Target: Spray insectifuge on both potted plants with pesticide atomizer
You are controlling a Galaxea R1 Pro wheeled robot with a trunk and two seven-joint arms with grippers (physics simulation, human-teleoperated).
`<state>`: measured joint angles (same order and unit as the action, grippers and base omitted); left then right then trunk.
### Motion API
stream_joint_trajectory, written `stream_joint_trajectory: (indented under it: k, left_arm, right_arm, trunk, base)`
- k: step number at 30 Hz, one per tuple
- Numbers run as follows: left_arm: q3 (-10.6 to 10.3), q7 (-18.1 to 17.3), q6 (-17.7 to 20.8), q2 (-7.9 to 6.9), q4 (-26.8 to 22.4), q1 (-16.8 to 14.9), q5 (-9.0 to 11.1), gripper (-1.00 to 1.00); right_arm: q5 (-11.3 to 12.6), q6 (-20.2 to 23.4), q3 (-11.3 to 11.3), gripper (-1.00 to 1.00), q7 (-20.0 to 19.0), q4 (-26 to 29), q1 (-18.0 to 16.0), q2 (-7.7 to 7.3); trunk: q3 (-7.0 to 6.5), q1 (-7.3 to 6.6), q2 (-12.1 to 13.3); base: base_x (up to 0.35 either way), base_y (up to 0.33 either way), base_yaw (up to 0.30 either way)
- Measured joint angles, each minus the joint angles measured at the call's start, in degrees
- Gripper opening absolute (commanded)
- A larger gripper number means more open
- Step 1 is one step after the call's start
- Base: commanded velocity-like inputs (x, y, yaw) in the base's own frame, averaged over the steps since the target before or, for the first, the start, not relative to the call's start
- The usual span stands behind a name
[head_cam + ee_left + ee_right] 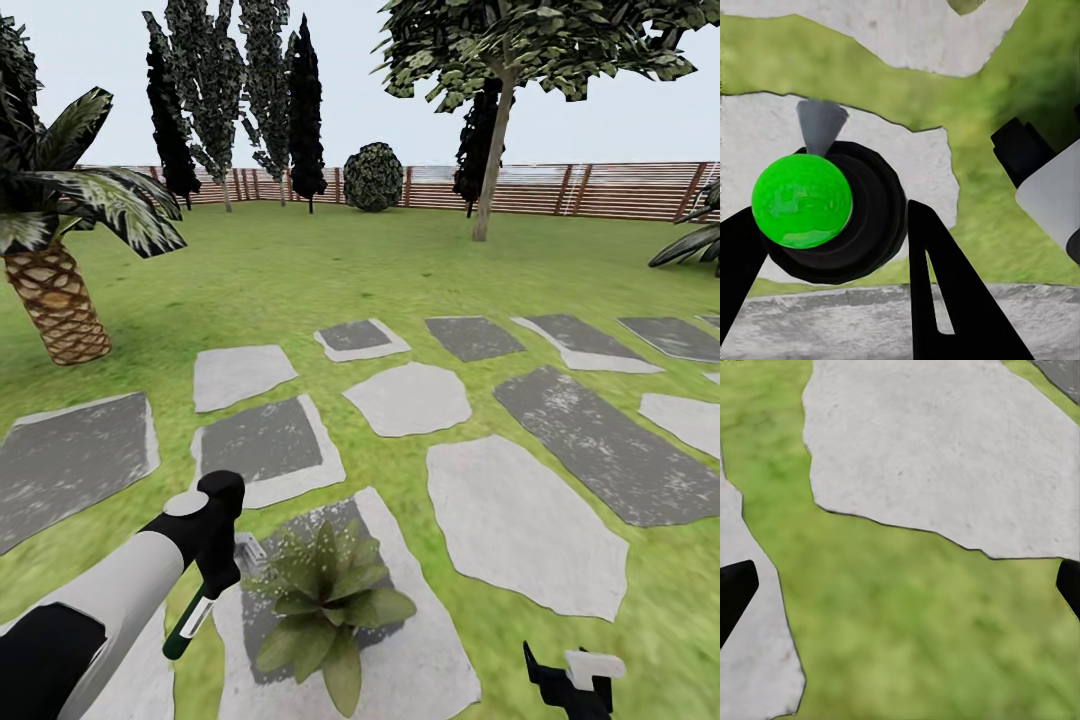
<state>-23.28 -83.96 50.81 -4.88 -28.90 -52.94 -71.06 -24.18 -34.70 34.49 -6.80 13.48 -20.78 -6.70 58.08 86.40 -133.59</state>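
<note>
- My left arm is a smooth white tube; a black sleeve covers its near end, and a black wrist with a pale round cap tops the far end
- My left gripper has flat, black, wedge-shaped fingers; one has a narrow slot
- My right gripper is black, angular, with a white block

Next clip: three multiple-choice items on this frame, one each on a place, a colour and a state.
1. The potted plant stands: A) on a table B) on a stepping stone C) in a basket.
2. The pesticide atomizer has a body that is: A) red B) yellow C) dark green.
3. The right tool is: A) open, empty B) shut on a leaf C) shut on the atomizer.
B: grey slab under its leaves. C: green below the left tool. A: its fingers stand wide apart.
</note>
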Motion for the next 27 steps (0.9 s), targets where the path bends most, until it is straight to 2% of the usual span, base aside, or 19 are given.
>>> stream_joint_trajectory:
  k: [5, 12, 21, 27]
  left_arm:
    - [0.0, 0.0, 0.0, -0.01, 0.0, 0.1, 0.0, -1.00]
    - [0.0, 0.1, 0.0, -0.01, 0.0, 0.1, 0.0, -1.00]
    - [0.0, 0.1, 0.0, -0.07, 0.0, 0.2, 0.0, -1.00]
    - [0.1, 0.1, -0.1, -0.18, 0.0, 0.3, 0.0, -1.00]
  right_arm:
    - [0.0, 0.0, 0.0, 1.00, 0.0, 0.0, 0.0, 0.07]
    - [0.0, 0.0, -0.1, 1.00, 0.0, 0.0, 0.0, 0.10]
    - [0.0, 0.0, -0.1, 1.00, 0.0, 0.0, 0.0, 0.10]
    - [0.0, 0.0, -0.1, 1.00, 0.0, 0.0, 0.0, 0.10]
  trunk:
    - [0.00, -0.01, 0.0]
    - [0.00, 0.01, 0.0]
    - [0.00, 0.01, 0.0]
    - [0.00, 0.03, 0.0]
  base:
    - [0.194, -0.187, 0.048]
    - [0.077, -0.241, 0.252]
    - [-0.010, -0.272, 0.276]
    - [-0.195, -0.217, 0.276]
